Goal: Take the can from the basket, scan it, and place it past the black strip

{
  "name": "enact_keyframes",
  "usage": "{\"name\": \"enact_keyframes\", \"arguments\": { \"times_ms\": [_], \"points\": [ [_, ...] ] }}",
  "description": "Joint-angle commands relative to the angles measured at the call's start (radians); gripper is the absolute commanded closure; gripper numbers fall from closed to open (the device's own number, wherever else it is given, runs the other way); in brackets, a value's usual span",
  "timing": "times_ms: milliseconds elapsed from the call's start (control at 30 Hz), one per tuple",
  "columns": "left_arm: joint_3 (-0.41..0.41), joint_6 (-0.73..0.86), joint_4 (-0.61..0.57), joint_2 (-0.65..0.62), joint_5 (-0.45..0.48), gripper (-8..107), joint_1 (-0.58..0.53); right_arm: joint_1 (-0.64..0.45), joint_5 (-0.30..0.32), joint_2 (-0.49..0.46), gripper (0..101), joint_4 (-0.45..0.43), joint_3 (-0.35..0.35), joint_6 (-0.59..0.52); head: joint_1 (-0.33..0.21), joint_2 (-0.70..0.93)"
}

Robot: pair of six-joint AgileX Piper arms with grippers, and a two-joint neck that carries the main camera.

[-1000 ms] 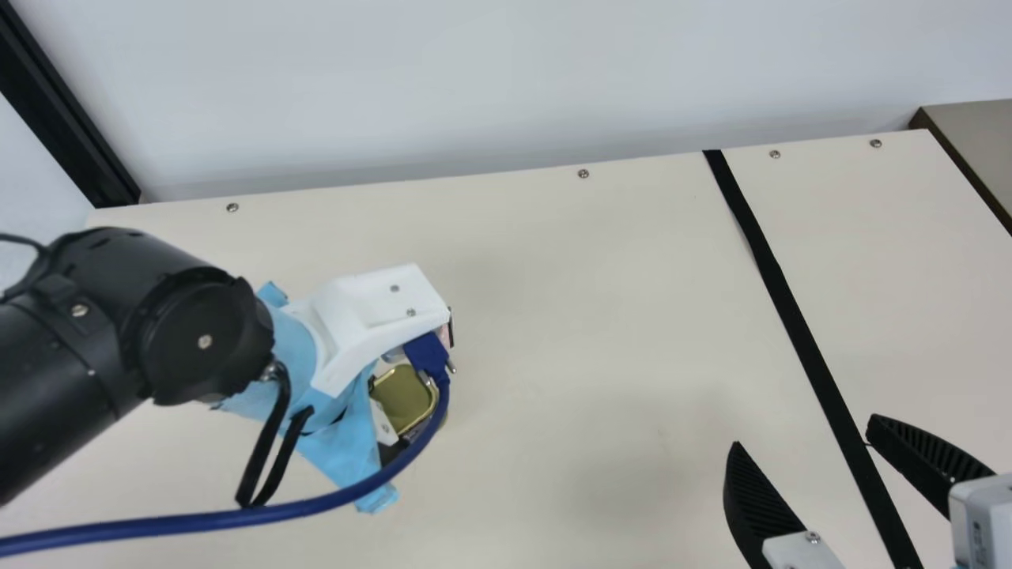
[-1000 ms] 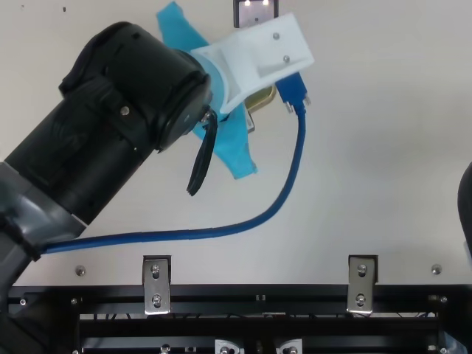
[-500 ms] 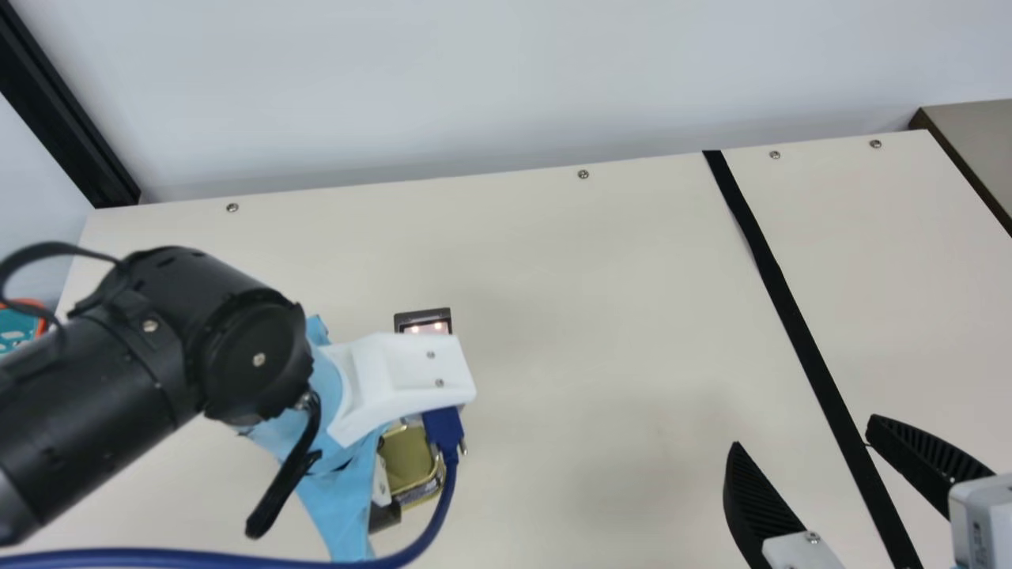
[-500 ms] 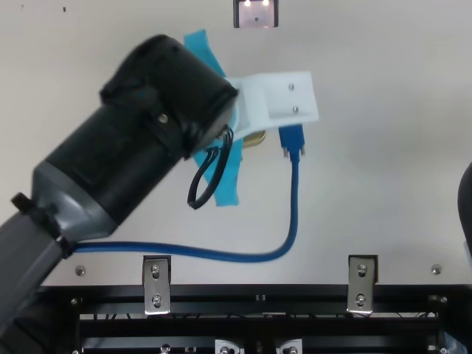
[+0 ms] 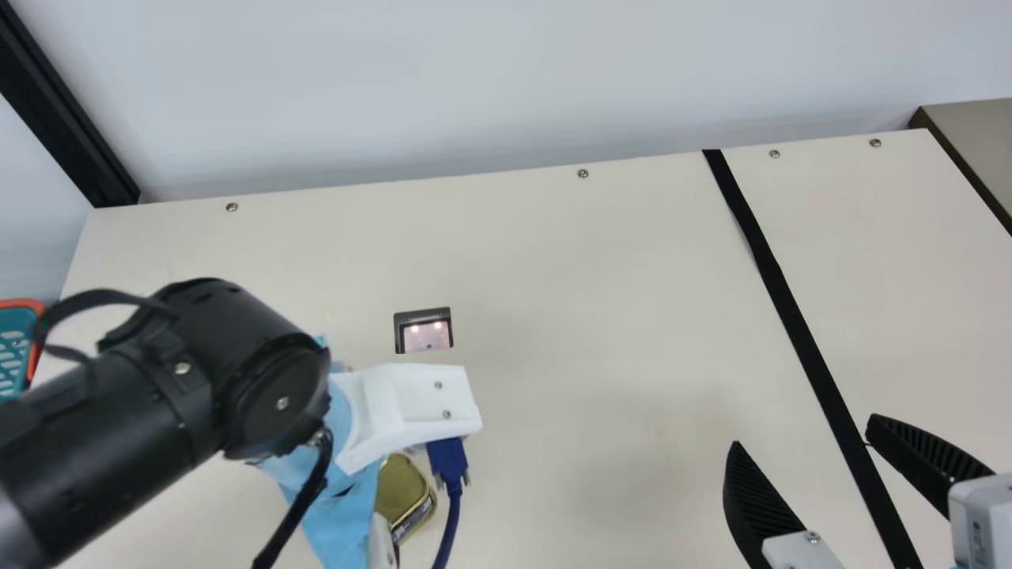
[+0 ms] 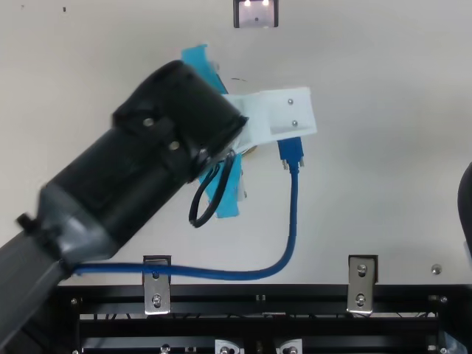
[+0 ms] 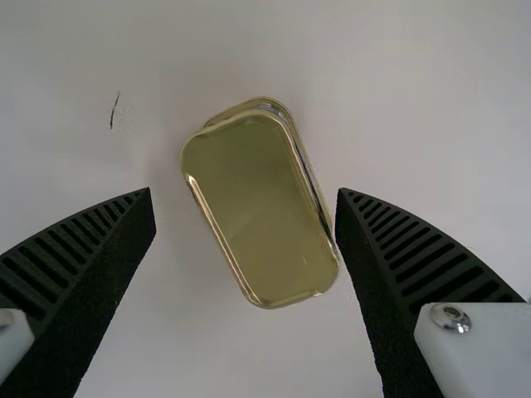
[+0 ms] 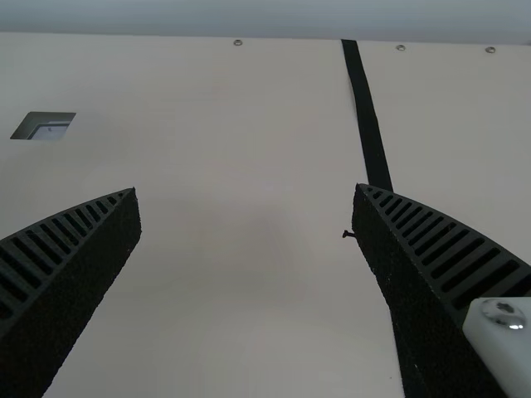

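near left gripper (image 5: 381, 544), gold can (image 7: 259, 211)

Basket (image 5: 12, 356) left of scanner (image 5: 424, 333), strip (image 5: 779, 292) right.

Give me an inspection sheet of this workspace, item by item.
Surface: cream table, crossed by a black strip
Job's things: gold can, not past the strip; scanner window, lit; basket at the left edge
Clutter: thin dark mark or scrap near the can
Grippers: left open around the can; right open
Cables: blue cable running from the left gripper's white bracket
Surroundings: pale wall, black frame post
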Motion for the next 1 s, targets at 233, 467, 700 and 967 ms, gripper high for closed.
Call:
{"name": "enact_keyframes", "arguments": {
  "times_ms": [233,467,700,967],
  "points": [
    [0.109,-0.125,-0.283,-0.262,-0.059,9,0.160,0.000,0.000,0.000,0,0.000,0.000,0.000,-0.007,-0.007],
    [0.266,-0.355,-0.358,-0.464,-0.274,9,0.365,0.000,0.000,0.000,0,0.000,0.000,0.000,-0.007,-0.007],
    [0.442,-0.598,-0.245,-0.613,-0.573,9,0.525,0.009,-0.035,0.047,0,-0.018,-0.032,0.007,-0.007,-0.007],
    [0.634,-0.810,-0.104,-0.737,-0.794,9,0.636,0.034,-0.153,0.267,0,-0.090,-0.204,0.027,-0.007,-0.007]
  ]
}}
